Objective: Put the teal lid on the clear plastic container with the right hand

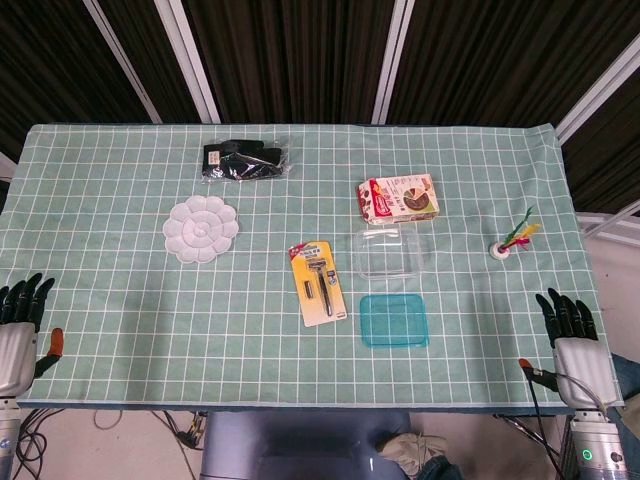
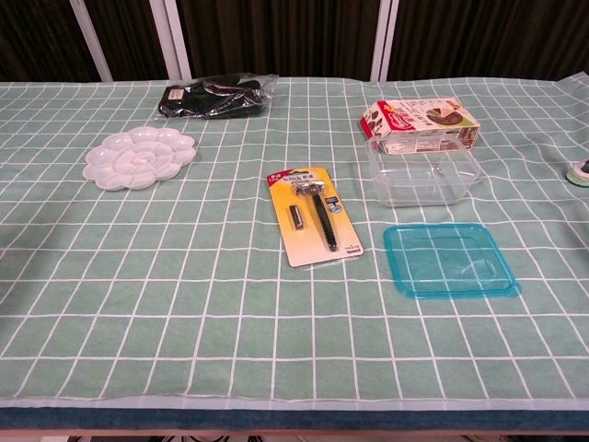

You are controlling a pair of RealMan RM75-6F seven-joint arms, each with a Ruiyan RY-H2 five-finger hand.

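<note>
The teal lid [image 1: 394,320] [image 2: 447,259] lies flat on the green checked cloth near the table's front edge. Just behind it stands the clear plastic container [image 1: 391,251] [image 2: 422,171], uncovered. My right hand [image 1: 571,329] hovers at the table's front right corner, well right of the lid, fingers straight and apart, holding nothing. At the front left corner my left hand [image 1: 20,318] is likewise open with nothing in it. Neither hand shows in the chest view.
A razor on a yellow card [image 1: 318,282] [image 2: 313,215] lies left of the lid. A snack box [image 1: 398,198] [image 2: 420,125] sits behind the container. A white palette [image 1: 201,229], a black bag [image 1: 244,160] and a small shuttlecock toy [image 1: 510,243] lie further off.
</note>
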